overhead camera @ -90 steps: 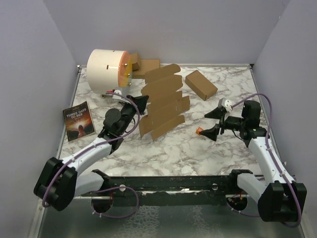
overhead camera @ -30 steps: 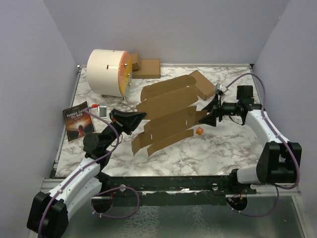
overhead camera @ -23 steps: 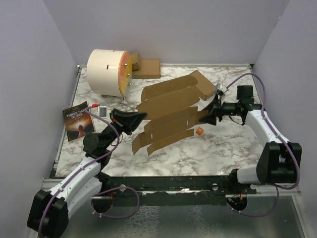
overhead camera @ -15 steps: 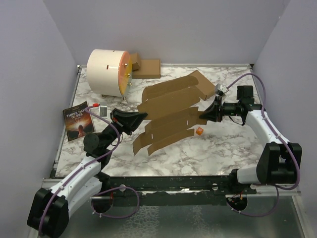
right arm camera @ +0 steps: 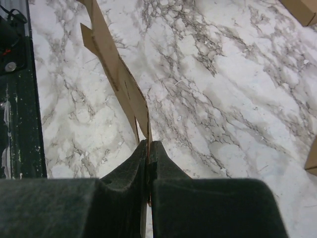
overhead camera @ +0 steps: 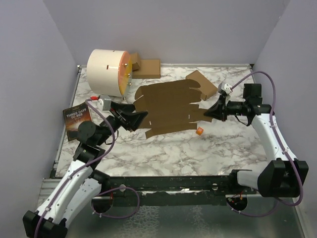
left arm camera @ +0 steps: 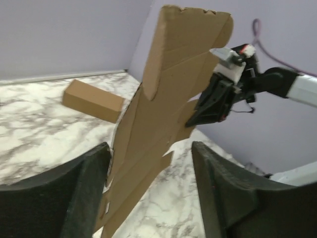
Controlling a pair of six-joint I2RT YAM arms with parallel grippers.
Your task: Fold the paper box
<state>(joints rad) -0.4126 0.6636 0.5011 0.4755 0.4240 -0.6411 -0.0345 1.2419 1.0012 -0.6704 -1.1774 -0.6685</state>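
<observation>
Your right arm's (overhead camera: 265, 130) jaws are pressed together on the right-hand edge of the plain brown die-cut cardboard sheet, the paper box (overhead camera: 171, 104). The right wrist view shows the thin board pinched between the two dark fingers (right arm camera: 124, 173) and running away from them edge-on over the marble.

Your left arm's (overhead camera: 81, 166) jaws stand wide apart. The left end of the paper box passes between the two fingers (left arm camera: 233, 193). It sits close beside one of them and clear of the other. You cannot tell from these views whether it touches the nearer one.

From above, the paper box spreads unfolded across the middle of the white-and-grey marble bench (overhead camera: 198, 153), between the two arms. Its flaps and slots show, and a shadow lies under its near edge.

Just behind its right end lies a plain brown oblong carton (overhead camera: 202, 84). A small orange piece (overhead camera: 199, 131) lies on the bench just beside its near right corner.

At the far left stands a white drum with a yellow-orange face (overhead camera: 106, 72), with flat brown cardboard pieces (overhead camera: 147, 68) beside it. A dark-covered book (overhead camera: 77, 119) lies at the left edge.
</observation>
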